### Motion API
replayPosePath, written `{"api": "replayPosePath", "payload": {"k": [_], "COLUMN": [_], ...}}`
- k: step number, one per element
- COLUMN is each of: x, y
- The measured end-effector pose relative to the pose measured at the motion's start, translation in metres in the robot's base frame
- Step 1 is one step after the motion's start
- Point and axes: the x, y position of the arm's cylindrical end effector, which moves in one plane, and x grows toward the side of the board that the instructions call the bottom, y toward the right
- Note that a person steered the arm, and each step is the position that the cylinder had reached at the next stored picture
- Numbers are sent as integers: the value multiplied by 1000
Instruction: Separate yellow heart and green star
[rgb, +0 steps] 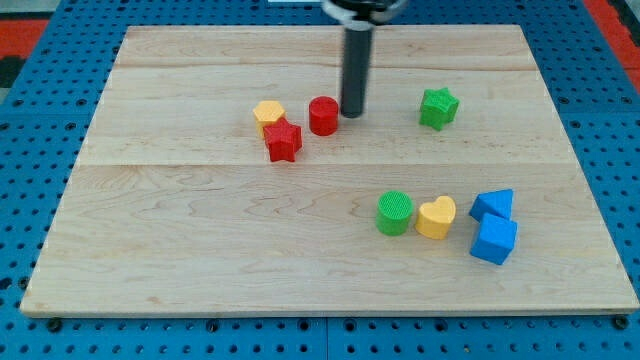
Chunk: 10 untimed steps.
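Observation:
The yellow heart (436, 217) lies at the lower right of the wooden board, touching the green cylinder (395, 213) on its left. The green star (438, 108) sits apart at the upper right, well above the heart. My tip (352, 113) rests on the board near the top centre, just right of the red cylinder (323, 116) and to the left of the green star.
A yellow hexagon (269, 115) and a red star (283, 141) touch each other left of the red cylinder. Two blue blocks (493, 206) (494, 239) sit right of the yellow heart. The board (200, 250) lies on a blue pegboard.

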Motion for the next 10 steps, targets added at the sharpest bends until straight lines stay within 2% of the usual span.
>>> {"api": "replayPosePath", "payload": {"k": [1, 2, 3, 4, 5, 6, 7, 8, 10], "x": [29, 52, 91, 106, 138, 138, 186, 190, 122], "y": [7, 68, 103, 139, 147, 141, 137, 126, 25]}}
